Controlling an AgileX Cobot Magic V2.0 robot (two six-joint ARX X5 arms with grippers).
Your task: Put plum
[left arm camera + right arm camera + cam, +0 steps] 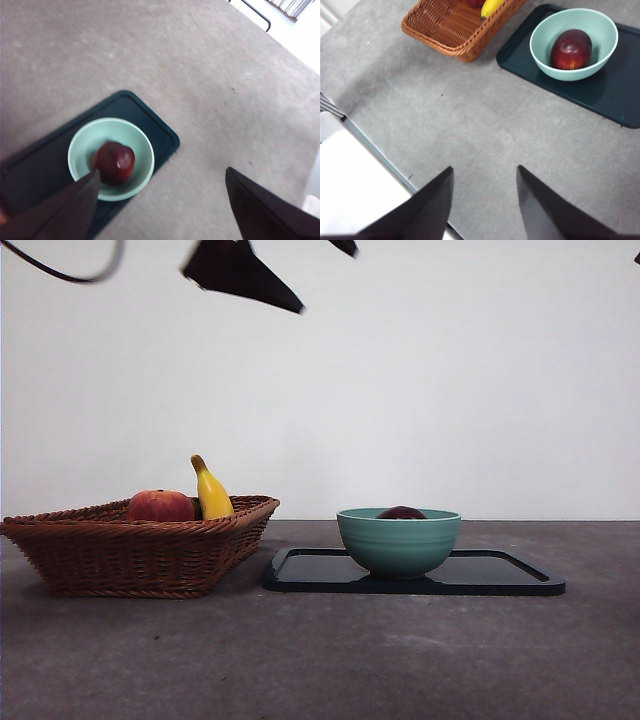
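While both claws gape empty, glossy round plum (571,49) sits in ribbed bowl (542,52).

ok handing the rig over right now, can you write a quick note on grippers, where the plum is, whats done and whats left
Left gripper: open, empty, raised above the bowl.
Right gripper: open, empty, over bare table, away from the tray.
Plum: lying in the green bowl, which stands on the dark tray.
Basket: holds a peach-like fruit and a banana.
Done: nothing yet.
Left: apparently picking up the plum and placing it.

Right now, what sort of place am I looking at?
Probably a robot test bench, not a kitchen: a bare grey table, a blank white wall, and staged props like the green bowl on a dark tray.
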